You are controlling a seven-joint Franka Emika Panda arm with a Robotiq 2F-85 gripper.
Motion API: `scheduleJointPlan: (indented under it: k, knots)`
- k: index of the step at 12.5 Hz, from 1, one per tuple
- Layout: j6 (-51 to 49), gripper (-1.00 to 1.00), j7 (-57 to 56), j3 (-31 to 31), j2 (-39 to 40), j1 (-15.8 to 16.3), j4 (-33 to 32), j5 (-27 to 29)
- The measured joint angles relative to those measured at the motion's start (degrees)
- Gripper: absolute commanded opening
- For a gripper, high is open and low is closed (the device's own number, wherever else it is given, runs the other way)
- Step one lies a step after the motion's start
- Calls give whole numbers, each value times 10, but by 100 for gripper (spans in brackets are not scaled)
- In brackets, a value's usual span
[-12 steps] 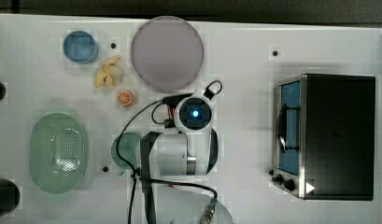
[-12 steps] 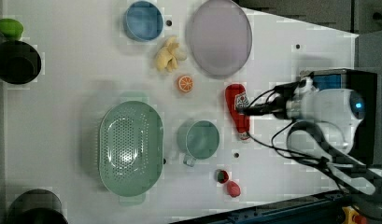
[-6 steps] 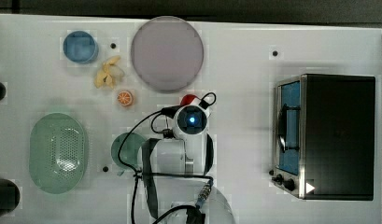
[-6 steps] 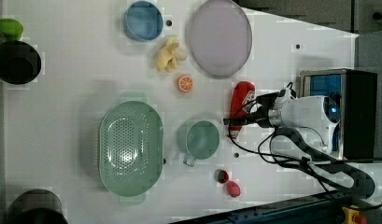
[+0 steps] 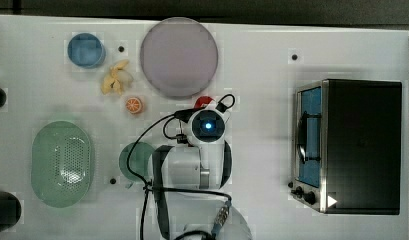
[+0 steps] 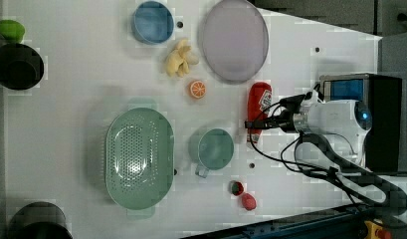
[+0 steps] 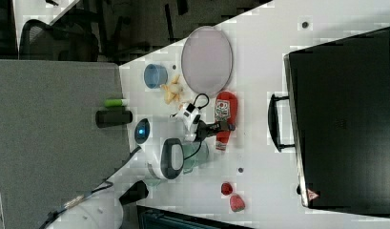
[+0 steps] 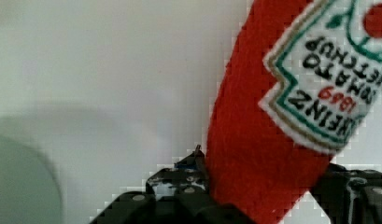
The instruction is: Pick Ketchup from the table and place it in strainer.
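The ketchup (image 6: 259,102) is a red squeeze bottle with a white and dark label. It lies on the white table between the purple plate and the teal cup. In the top view only its red end (image 5: 204,101) peeks out past my wrist. My gripper (image 6: 253,127) is down over the bottle's narrower part. In the wrist view the ketchup (image 8: 272,116) sits between my two black fingers (image 8: 193,172), which press against its sides. The right view shows my gripper (image 7: 221,127) across the ketchup (image 7: 224,112). The strainer (image 6: 139,157), pale mint green with a perforated bottom, stands apart at the top view's left (image 5: 62,162).
A teal cup (image 6: 213,148) stands between bottle and strainer. A purple plate (image 5: 178,56), an orange slice (image 6: 197,89), a yellow peeled fruit (image 6: 180,59) and a blue cup (image 6: 152,22) lie beyond. Two strawberries (image 6: 248,200) sit near the table edge. A black toaster oven (image 5: 359,145) fills the top view's right.
My arm has moved over the ketchup and come down on it. The jaws have narrowed from wide open onto the bottle's sides. The bottle has shifted and turned a little.
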Motion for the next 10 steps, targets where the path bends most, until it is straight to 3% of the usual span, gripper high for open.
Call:
scheduleJointPlan:
  k: [4,10]
  knots:
    - [-161,23,4,4,-114,-4,8,5]
    - [-374,23,74,22,-286,-3,135,8]
